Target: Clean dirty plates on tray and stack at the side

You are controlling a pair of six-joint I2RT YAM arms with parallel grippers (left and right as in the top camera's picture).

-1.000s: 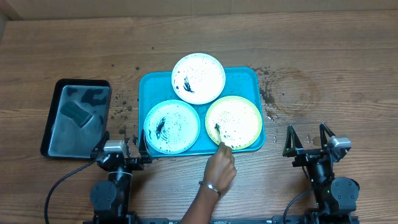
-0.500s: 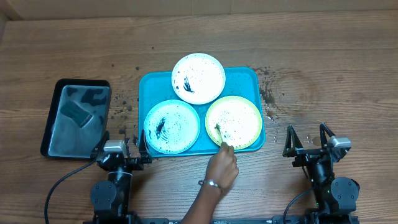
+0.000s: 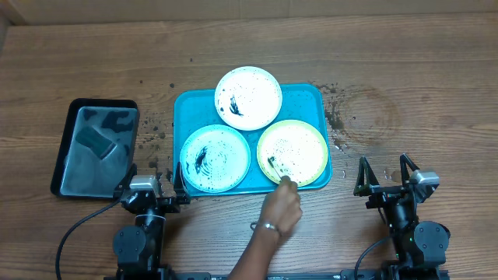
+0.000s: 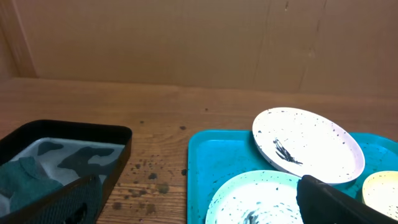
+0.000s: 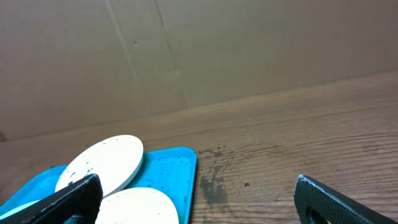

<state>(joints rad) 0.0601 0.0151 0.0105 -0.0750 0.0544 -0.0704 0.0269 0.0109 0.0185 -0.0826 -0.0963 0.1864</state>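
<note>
Plates, three of them, lie on the teal tray (image 3: 310,95) at the middle of the counter (image 3: 405,70); the white plate (image 3: 248,97) sits farthest from you and juts over the tray's far rim; the light blue plate (image 3: 215,158) lies near left and the yellow-green plate (image 3: 292,152) near right, and all three are speckled dark. You will see a person's hand (image 3: 280,207) reaching in from the near edge, its forearm cut off by the frame; its fingertips are at the near rim of the yellow-green plate beside a dark smear, and they seem to pinch something small that is too fine to make out. Your left gripper (image 3: 152,180) sits just near-left of the tray, fingers spread wide and holding nothing; your right gripper (image 3: 384,173) sits well to the tray's right over bare wood, likewise spread and empty. The left wrist view cuts off the blue and yellow-green plates at its edges; the right wrist view shows the plates at a slant. The black tray (image 3: 103,103) at left holds a dark green lump (image 3: 95,141), sponge or cloth you cannot tell; dark specks (image 3: 336,117) dot the wood beside the teal tray.
</note>
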